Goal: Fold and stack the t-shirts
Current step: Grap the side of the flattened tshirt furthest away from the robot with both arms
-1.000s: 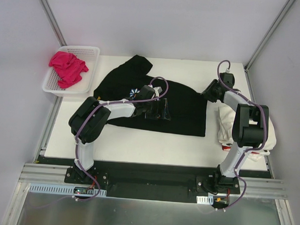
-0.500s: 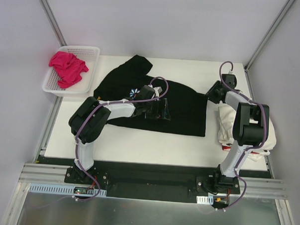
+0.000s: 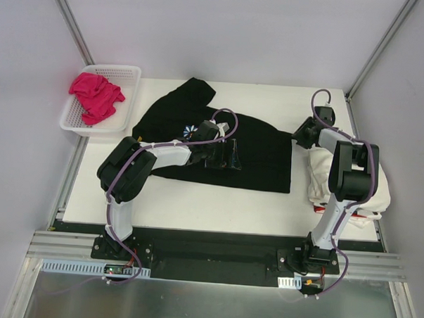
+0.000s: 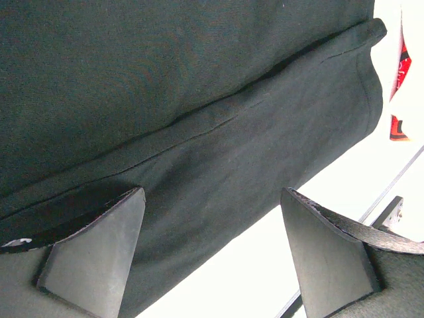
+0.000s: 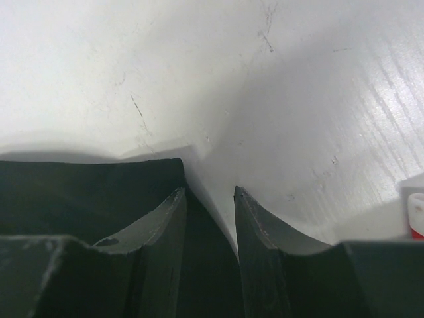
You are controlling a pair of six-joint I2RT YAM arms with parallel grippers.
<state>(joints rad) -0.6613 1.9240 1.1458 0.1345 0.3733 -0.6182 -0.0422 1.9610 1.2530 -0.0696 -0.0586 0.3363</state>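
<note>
A black cotton t-shirt (image 3: 261,161) lies spread across the middle of a white table (image 3: 196,204). One sleeve is bunched toward the far side, and a small white daisy print on a blue patch (image 3: 188,130) shows beside the left arm. The left gripper (image 4: 211,199) hovers low over the black cloth near a stitched hem, its fingers (image 4: 93,255) spread wide and holding nothing. The right gripper (image 5: 209,193) sits at the shirt's far right corner. Its fingers (image 5: 165,225) stand close together with a slim gap, and it cannot be told whether cloth is nipped between them.

A folded stack of cream-white t-shirts (image 3: 380,198) rests at the table's right edge under the right arm. A crumpled bright pink t-shirt (image 3: 95,97) waits in a white plastic mesh basket (image 3: 135,72) at the far left.

The likeliest trouble is at that corner. So close to the edge, the right fingers could slip off or catch only one layer, giving a skewed fold. With the left fingers not pinning the cloth, a pull could drag the whole shirt across the table. The right arm's elbone (it hangs over the cream stack) could also nudge that pile.

No brand, label or writing can be read. A small red-and-white patch (image 4: 401,66) near the stack is too small to make out.
</note>
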